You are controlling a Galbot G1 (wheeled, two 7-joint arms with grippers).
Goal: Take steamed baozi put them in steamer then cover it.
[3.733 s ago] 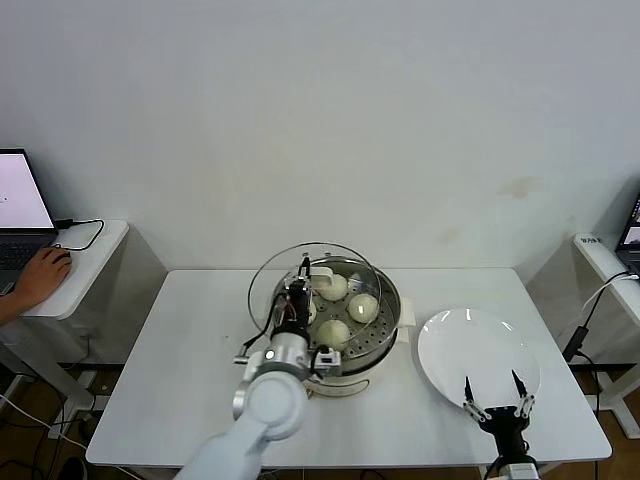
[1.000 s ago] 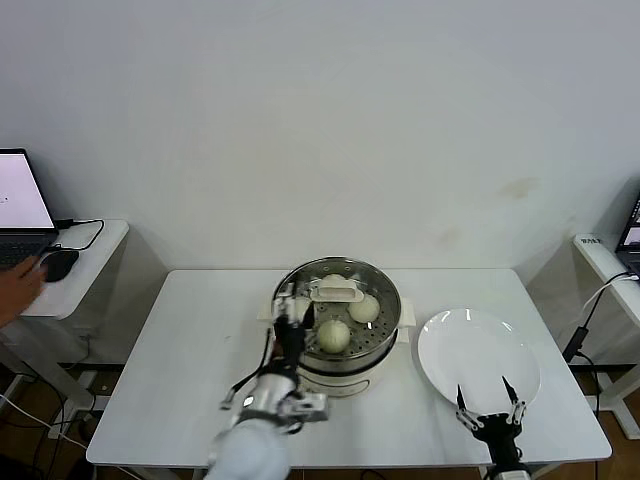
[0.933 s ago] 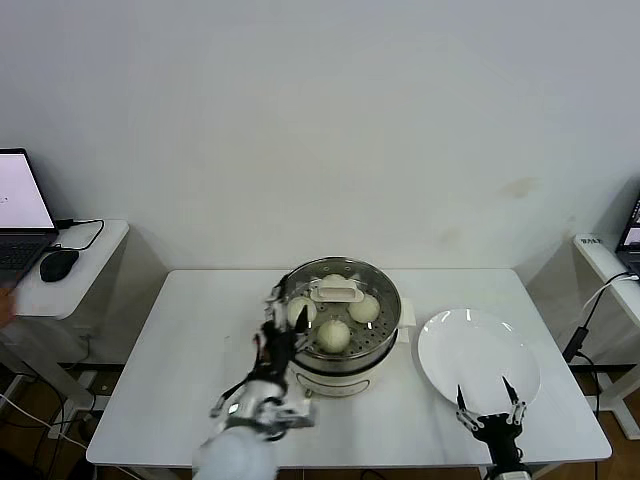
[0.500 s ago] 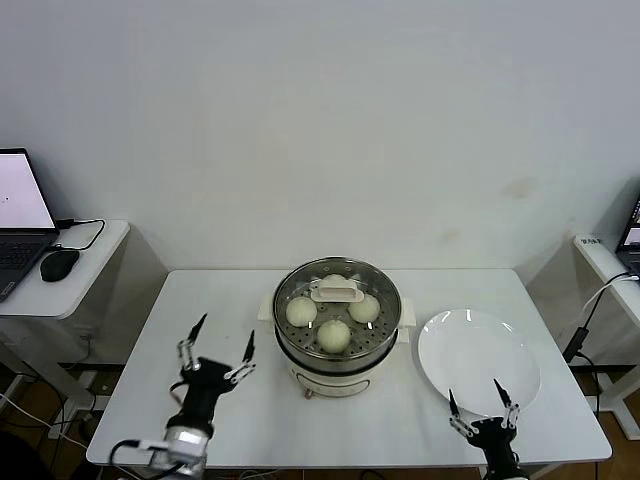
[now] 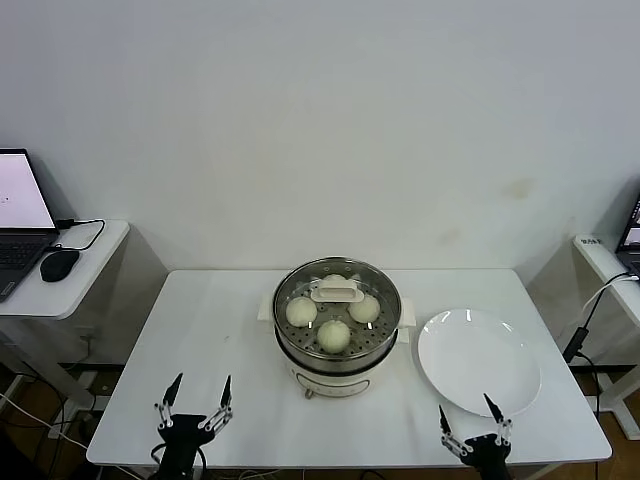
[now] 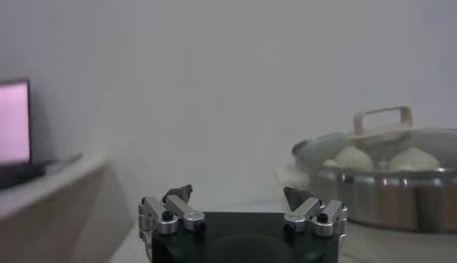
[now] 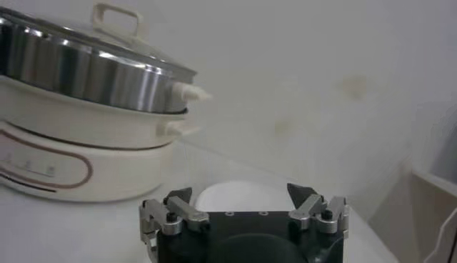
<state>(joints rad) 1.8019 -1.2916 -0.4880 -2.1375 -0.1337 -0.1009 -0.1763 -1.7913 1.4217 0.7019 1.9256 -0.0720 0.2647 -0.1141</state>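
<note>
As the cover [image 5: 337, 292] sits on the steamer [image 5: 337, 330], the task looks finished.
The steamed baozi [image 5: 333, 335] lie inside, mid-desk; left gripper [image 5: 193, 411] and right gripper [image 5: 471, 427] hang open, empty, at the near edge.

wall [image 5: 320, 120]: plain white | white table [image 5: 210, 320] centre | side desk [image 5: 75, 260]: laptop [image 5: 18, 215]

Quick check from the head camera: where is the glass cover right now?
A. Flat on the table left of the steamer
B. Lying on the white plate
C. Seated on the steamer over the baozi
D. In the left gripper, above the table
C. The cover sits on the steamer with the baozi visible under the glass, while the left gripper and right gripper hang open and empty at the table's near edge.
</note>
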